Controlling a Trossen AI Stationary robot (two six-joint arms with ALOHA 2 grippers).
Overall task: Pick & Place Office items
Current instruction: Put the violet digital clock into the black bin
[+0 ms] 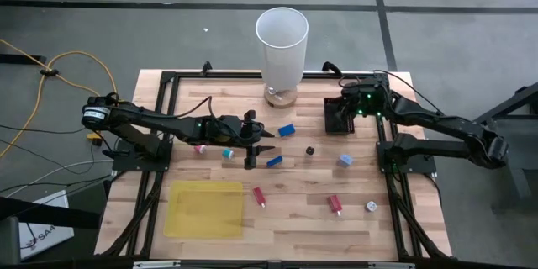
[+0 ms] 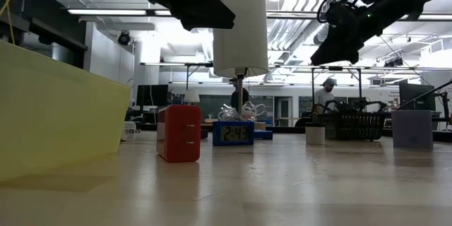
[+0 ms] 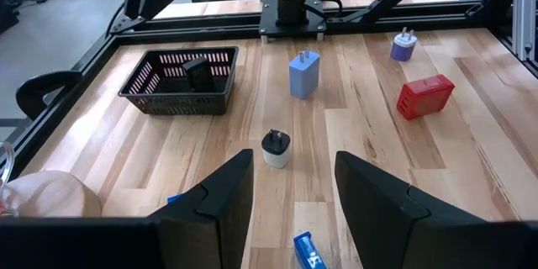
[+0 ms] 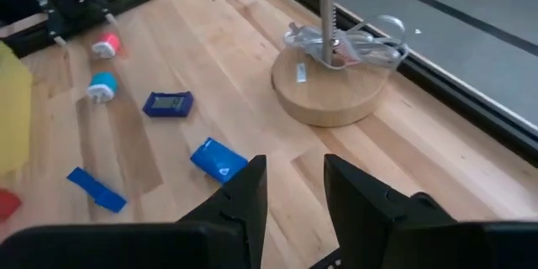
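Left claw (image 1: 252, 142): parted, empty, above the desk (image 1: 294, 218) near blue blocks (image 1: 287, 130). Right claw (image 4: 290, 187): parted, empty, above the black basket (image 3: 181, 82) by the lamp (image 1: 282, 46).

A dark robot claw (image 2: 201, 15) hangs up high. Right beside it stands a tall white lamp shade (image 2: 240, 25). Below the claw sits a small red block (image 2: 179, 133) on the wooden table (image 2: 282, 183), with a little blue clock (image 2: 234, 133) farther back.
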